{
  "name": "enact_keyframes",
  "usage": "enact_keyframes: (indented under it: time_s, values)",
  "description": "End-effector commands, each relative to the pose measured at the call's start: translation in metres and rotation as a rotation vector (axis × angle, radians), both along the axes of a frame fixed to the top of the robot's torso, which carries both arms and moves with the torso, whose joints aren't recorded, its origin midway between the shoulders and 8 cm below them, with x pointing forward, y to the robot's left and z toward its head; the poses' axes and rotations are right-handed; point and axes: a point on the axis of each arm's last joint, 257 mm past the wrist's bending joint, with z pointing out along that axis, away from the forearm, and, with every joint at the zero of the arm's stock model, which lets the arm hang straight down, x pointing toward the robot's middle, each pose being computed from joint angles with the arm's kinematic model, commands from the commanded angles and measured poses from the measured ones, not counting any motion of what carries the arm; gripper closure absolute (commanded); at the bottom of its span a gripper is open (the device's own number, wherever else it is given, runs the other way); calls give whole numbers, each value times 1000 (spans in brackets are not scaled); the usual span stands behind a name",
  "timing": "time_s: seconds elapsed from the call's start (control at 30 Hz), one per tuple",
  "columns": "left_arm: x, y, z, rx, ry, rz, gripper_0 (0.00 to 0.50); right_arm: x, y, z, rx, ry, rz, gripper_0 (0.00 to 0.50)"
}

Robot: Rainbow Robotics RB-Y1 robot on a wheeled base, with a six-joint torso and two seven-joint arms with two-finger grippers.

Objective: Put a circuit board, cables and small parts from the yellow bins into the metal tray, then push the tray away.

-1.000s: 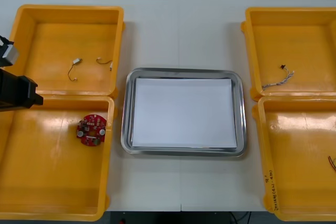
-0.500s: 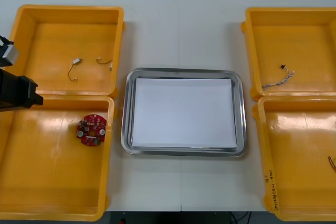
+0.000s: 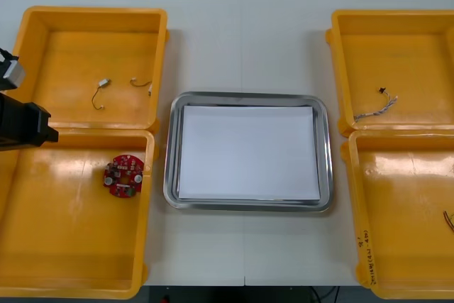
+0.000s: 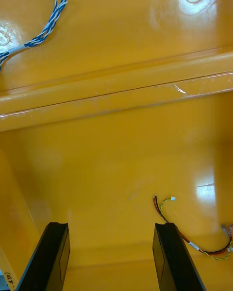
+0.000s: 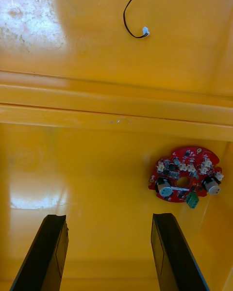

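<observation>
**Both claws open over the bins, nothing picked yet**

The light table (image 3: 241,33) carries the metal tray (image 3: 169,154) at its middle, white inside with nothing in it, and yellow bins (image 3: 85,19) on both sides.

My left gripper (image 5: 108,218) hangs over the near left bin, fingers spread wide and holding nothing. The circuit board (image 5: 184,179) lies flat ahead of the finger on the tray side, not in line with the gap, and close to the bin wall. Past the ridge between the bins, well ahead of the claw, a black cable (image 5: 125,17) lies in the far bin.

My right gripper (image 4: 110,225) is likewise released and empty over the near right bin. The red and yellow cable (image 4: 180,234) starts just beyond one fingertip and trails outward from it. The blue and white cable (image 4: 46,30) sits in the bin beyond.

My worries: if I drop the left claw straight down, both fingers would land clear of the board instead of straddling it. Shifting over may jam a finger against the wall. On the right, the cable is thin and flat, so the fingers could close on nothing.
</observation>
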Motion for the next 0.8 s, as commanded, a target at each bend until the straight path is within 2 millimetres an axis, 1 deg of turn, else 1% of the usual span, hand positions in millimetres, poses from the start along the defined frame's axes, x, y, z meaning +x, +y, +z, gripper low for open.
enact_keyframes:
  time_s: [0.03, 0.8]
  values:
    - [-4, 17, 9, 13, -14, 97, 0, 0, -18, 20, -36, -31, -25, 0]
    - [-4, 17, 9, 13, -14, 97, 0, 0, -18, 20, -36, -31, -25, 0]
